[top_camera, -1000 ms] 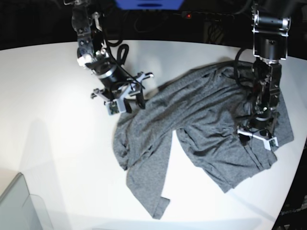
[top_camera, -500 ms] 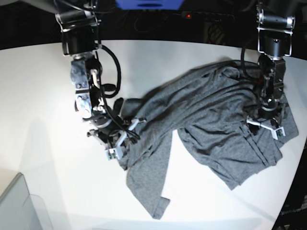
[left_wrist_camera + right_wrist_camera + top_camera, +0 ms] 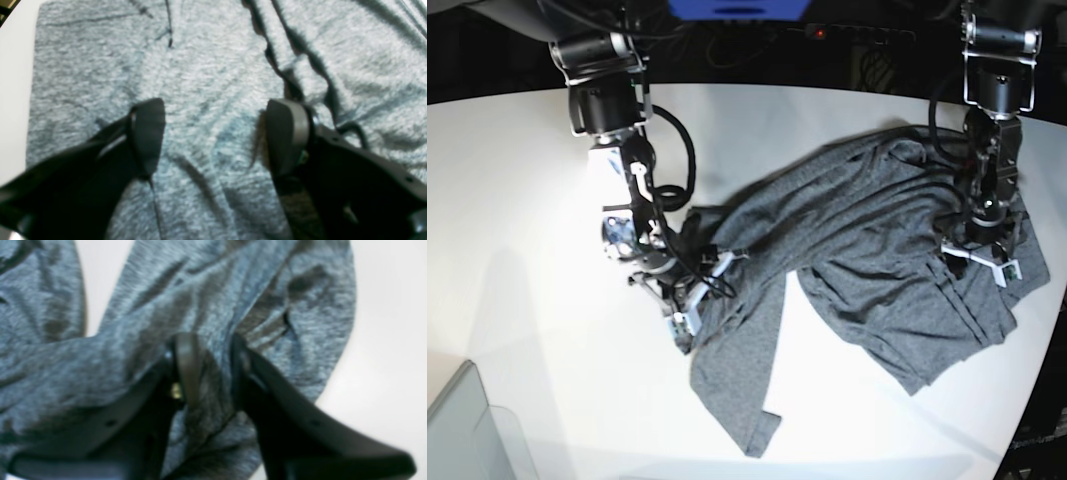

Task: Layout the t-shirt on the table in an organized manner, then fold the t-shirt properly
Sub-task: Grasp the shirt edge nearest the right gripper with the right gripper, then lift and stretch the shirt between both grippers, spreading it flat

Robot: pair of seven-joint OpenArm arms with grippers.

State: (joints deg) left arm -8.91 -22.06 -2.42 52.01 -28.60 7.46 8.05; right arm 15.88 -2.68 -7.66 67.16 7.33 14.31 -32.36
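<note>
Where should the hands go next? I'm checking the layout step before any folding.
Probably draw the right hand outward across the table: its jaws are pinched on a fold of the t-shirt, which lies crumpled. The left hand sits open on the cloth and could close to anchor that side.

Both arms are built from black and silver-grey metal segments, with black cables that loop loosely along them, seen above the table in the base view. The right gripper has smooth black curved fingers, one with a lighter grey-brown pad and a small brass-coloured screw just beside it; the left gripper has matte black fingers too, one with a dark pad and the other with a grey oval pad and a thin black wire behind it. In the base view each gripper shows small white parts near its tips.
</note>
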